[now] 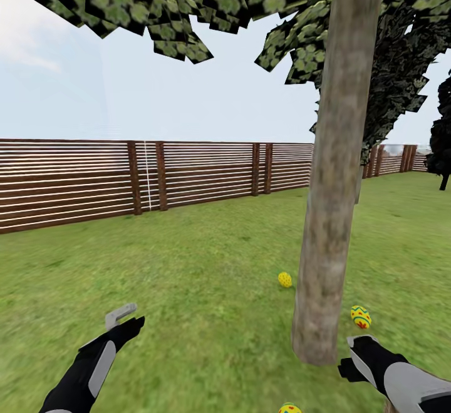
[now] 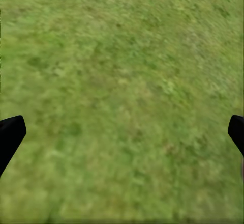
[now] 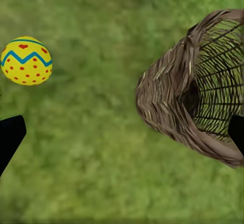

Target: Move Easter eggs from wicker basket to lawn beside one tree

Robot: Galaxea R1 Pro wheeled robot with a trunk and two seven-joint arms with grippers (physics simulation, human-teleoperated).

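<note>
Three Easter eggs [image 1: 285, 280] [image 1: 361, 316] [image 1: 289, 408] ring the tree [image 1: 332, 213] as the task wants, so left gripper [image 2: 122, 132] and right gripper [image 3: 122, 132] gape empty, the wicker basket [image 3: 193, 102] tipped bare

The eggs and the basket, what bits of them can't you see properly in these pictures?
- Nearest egg: the head view's bottom edge cuts it off, so just its top shows.
- Egg beside the trunk: whole, but its pattern is too small to read there.
- Far egg: tiny, so its dots and band blur.
- Wicker basket: the right wrist view's edge crops it, so part of its inside is hidden.
</note>
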